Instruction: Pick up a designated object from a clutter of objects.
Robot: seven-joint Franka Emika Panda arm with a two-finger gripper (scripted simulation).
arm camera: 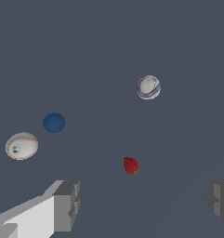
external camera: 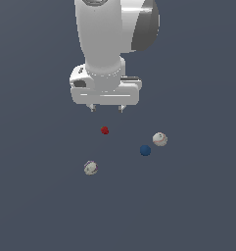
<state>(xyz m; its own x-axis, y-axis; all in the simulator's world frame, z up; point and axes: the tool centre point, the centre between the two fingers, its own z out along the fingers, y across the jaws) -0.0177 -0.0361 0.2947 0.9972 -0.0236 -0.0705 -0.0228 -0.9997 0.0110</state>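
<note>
The gripper [external camera: 107, 108] is held above the grey floor [external camera: 198, 211], its two short fingertips set apart with nothing between them. A tiny red lump [external camera: 104, 130] is seen just below it. The dark blue ball [external camera: 145, 150] lies farther off toward the exterior view's right, beside a white ball [external camera: 159, 139]; another white ball [external camera: 90, 167] is set well apart.

The tabletop [external camera: 198, 206] is one flat dark grey-blue all over, with no pattern. The small ball [external camera: 145, 150] is plain dark blue and smooth. The ball just beside it [external camera: 159, 139] is white with thin red stitch marks. The other white ball [external camera: 90, 167] has a purple ring and some greyish marks. The tiny lump [external camera: 104, 130] nearest the fingers [arm camera: 67, 204] is bright red, with a bit of green on it. The fingers are grey, and the arm [external camera: 107, 44] above them is white with a dark grey patch.
</note>
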